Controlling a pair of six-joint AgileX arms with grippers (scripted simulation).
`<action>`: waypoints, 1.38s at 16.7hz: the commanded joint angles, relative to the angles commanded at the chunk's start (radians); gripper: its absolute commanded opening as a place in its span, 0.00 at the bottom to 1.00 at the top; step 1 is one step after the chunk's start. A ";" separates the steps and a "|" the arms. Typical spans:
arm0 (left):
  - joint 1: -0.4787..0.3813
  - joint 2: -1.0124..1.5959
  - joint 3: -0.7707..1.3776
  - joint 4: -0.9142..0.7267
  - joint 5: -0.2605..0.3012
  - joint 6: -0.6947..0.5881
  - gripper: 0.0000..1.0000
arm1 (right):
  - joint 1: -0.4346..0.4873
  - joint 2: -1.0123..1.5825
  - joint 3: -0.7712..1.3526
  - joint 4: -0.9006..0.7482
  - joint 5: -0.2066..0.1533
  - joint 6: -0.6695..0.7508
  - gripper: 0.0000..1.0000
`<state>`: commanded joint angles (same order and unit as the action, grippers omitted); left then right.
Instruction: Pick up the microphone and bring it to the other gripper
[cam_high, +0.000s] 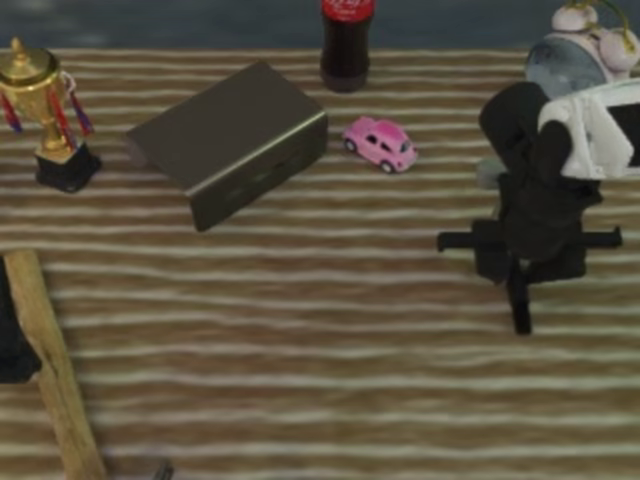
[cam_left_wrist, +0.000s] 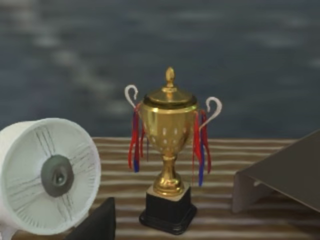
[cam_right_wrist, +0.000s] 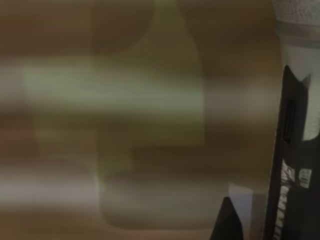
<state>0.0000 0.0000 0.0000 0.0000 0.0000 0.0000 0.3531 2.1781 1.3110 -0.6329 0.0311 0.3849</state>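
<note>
Two arms show from above: the right gripper (cam_high: 520, 262) hangs over the table's right side with the microphone (cam_high: 519, 305) handle poking out beneath it, while the left gripper (cam_high: 12, 340) waits at the left edge, so the handover seems undone. Left wrist view lacks the microphone, and its jaws' state I cannot tell. Right wrist view shows the microphone's body close alongside a dark finger (cam_right_wrist: 227, 222), but whether the jaws pinch it I cannot tell.

The microphone (cam_high: 519, 300), a slim black handle with a grey mesh head, lay toward three o'clock on the worktop, largely hidden under the right hand (cam_high: 528, 240).
</note>
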 joint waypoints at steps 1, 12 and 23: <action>0.000 0.000 0.000 0.000 0.000 0.000 1.00 | 0.000 0.000 0.000 0.000 0.000 0.000 0.00; 0.000 0.000 0.000 0.000 0.000 0.000 1.00 | 0.002 -0.132 -0.085 0.411 -0.123 -0.114 0.00; 0.000 0.000 0.000 0.000 0.000 0.000 1.00 | -0.008 -0.358 -0.370 1.371 -0.410 -0.327 0.00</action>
<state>0.0000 0.0000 0.0000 0.0000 0.0000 0.0000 0.3446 1.8204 0.9409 0.7382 -0.3787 0.0582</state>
